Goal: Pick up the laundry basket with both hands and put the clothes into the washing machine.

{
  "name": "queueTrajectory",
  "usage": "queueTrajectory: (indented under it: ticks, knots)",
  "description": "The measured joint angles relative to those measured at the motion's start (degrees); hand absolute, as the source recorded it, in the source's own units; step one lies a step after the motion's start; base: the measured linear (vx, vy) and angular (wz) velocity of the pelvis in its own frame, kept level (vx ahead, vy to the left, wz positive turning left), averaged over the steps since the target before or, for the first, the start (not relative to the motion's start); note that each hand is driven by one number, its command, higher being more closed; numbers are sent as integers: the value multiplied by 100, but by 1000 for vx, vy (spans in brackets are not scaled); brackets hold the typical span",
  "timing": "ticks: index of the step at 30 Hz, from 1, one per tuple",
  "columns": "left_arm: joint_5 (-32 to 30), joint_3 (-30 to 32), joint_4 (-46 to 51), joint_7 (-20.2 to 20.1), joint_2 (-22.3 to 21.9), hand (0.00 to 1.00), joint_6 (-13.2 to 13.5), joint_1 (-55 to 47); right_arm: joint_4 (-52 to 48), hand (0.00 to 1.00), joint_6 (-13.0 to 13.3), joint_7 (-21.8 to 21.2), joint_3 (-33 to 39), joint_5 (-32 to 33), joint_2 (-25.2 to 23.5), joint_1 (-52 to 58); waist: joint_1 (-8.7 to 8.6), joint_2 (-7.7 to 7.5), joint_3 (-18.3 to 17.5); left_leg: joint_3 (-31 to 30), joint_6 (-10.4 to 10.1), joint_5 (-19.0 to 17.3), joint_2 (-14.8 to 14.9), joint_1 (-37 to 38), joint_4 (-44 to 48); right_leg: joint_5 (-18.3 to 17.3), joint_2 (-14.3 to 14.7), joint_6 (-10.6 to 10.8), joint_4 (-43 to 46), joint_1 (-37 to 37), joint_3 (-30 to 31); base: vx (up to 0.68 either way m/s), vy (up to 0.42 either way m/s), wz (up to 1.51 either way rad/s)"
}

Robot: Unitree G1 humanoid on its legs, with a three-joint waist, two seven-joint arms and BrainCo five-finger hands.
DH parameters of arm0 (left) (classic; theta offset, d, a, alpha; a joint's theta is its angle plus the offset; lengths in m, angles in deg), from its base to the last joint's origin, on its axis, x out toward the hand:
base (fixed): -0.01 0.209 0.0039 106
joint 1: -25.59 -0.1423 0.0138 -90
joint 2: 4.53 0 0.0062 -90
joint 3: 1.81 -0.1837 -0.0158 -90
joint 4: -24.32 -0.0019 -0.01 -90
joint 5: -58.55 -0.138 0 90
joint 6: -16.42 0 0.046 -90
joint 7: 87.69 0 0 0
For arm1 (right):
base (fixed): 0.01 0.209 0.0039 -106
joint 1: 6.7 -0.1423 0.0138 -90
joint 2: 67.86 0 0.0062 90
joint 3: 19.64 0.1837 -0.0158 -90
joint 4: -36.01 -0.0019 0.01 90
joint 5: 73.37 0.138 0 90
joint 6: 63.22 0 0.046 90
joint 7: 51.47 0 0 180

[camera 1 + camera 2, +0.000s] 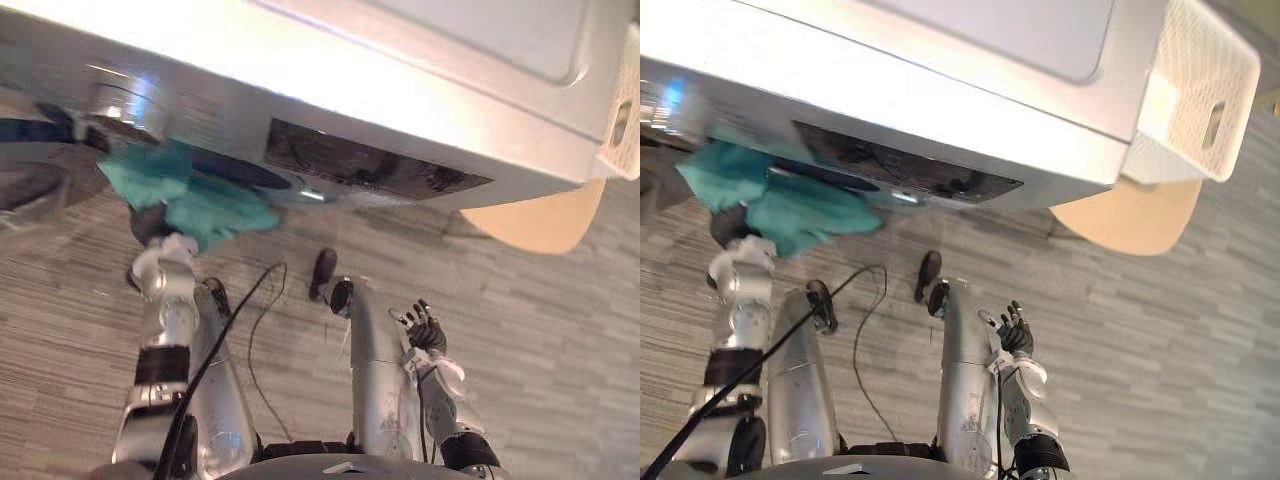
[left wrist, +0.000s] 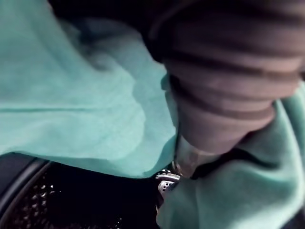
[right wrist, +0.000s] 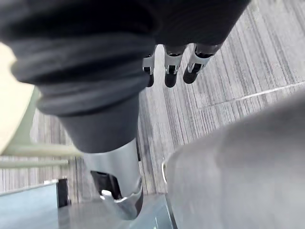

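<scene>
Left hand [image 1: 148, 224]: raised to the front of the washing machine [image 1: 400, 90], near its left end. Its dark cover is sunk into a teal cloth [image 1: 190, 195]. The cloth bunches all round the hand, so I cannot tell whether it is clamped on the cloth or only pressing against it.

Teal cloth: lies across the lip of the door opening. One part hangs over the dark perforated drum [image 2: 43, 210]. A loose fold hangs outside, below the machine's front edge.

Right hand [image 1: 425, 328]: low, over the floor [image 1: 540, 330], with its fingers apart and relaxed. It holds nothing.

Laundry basket [image 1: 1205, 90]: white, at the machine's right-hand corner, just above a tan rounded surface [image 1: 1130, 215]. It is well apart from both hands. What is in it cannot be seen from here.

Step in hand, as I read it: feeding the cloth through the door.

To do it well:
- Carry the bulk deep past the lip towards the back of the drum, so the hanging fold is drawn in after it.
- Expect soft cloth to drape, drag and snag on the rim.
- Do not let go while half of it is still outside, or its weight will likely pull it down to the floor.
- Draw the hand out straight and slowly, because the cloth may cling to the ribbed cover and come back out with it.
</scene>
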Motion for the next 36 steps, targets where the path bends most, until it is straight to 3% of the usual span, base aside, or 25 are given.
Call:
queueTrajectory:
  ticks: [3, 10, 14, 16, 20, 22, 24, 25, 26, 31, 36]
  knots:
    - [59, -4, -359, 190, 579, 100, 55, 1169, -149, 0, 93, 90, 39, 164, -7, 2, -62, -68, 56, 21, -8, -5, 253, -631, 173, 161, 219, -60, -82, -577, 11, -11, -27, -46]
    - [286, -363, -1476, 197, 1206, 100, 21, 2940, -163, 0, 202, 92, 231, 247, -83, -1, -213, -84, 129, 123, -14, -8, 506, -1348, 343, 307, 410, -128, -77, -1326, 61, -9, 13, -26]
    - [202, -476, -2057, 198, 1485, 100, -105, 3502, -89, 0, 286, 90, 250, 411, -128, 1, -255, -94, 126, 279, -15, -21, 654, -1399, 355, 456, 565, -117, -256, -1453, 164, -33, 39, -32]
    - [152, -481, -2476, 197, 1684, 100, -147, 3932, 1, 0, 326, 85, 250, 420, -162, 0, -234, -177, 65, 446, -16, -57, 819, -1405, 343, 570, 729, -37, -518, -1495, 261, -36, 42, -47]
    - [282, -703, -3213, 202, 2045, 100, -285, 4679, 289, 0, 336, 91, 257, 670, -213, 1, -282, -339, -128, 672, 0, -145, 953, -1450, 329, 720, 711, -41, -815, -1589, 214, -1, 59, -40]
    - [399, -955, -3494, 209, 2246, 100, -474, 5330, 345, 0, 328, 92, 262, 713, -222, 1, -317, -345, -185, 733, 25, -169, 969, -1489, 339, 823, 710, -21, -930, -1617, 218, 7, 66, -18]
    - [621, -1080, -3489, 236, 2342, 100, -480, 5744, 344, 0, 328, 93, 279, 831, -222, 1, -315, -339, -243, 777, 39, -178, 982, -1525, 337, 888, 711, -21, -1019, -1643, 218, 4, 58, -15]
    - [764, -1235, -3443, 268, 2450, 100, -460, 6088, 345, 0, 326, 94, 340, 862, -227, 0, -320, -343, -284, 813, 51, -184, 983, -1556, 341, 924, 704, 7, -1050, -1677, 220, 6, 53, -11]
    - [988, -1489, -3085, 284, 2574, 100, -149, 6026, 338, 0, 321, 100, 504, 929, -275, 0, -344, -344, -285, 815, 58, -184, 983, -1578, 359, 943, 699, -6, -1060, -1687, 226, 7, 51, -8]
    - [1628, -1919, -3077, 475, 2709, 100, -46, 6044, 341, 0, 291, 111, 948, 1038, -344, 109, -354, -332, -388, 817, 56, -185, 972, -1676, 348, 944, 654, -7, -1054, -1791, 193, 6, 36, 0]
    - [1613, -2682, -3077, 912, 2913, 100, 129, 6081, 245, 0, 275, 225, 1278, 1039, -326, 252, -317, -324, -448, 819, 53, -182, 940, -1735, 352, 933, 596, -18, -976, -1885, 167, 3, 8, 3]
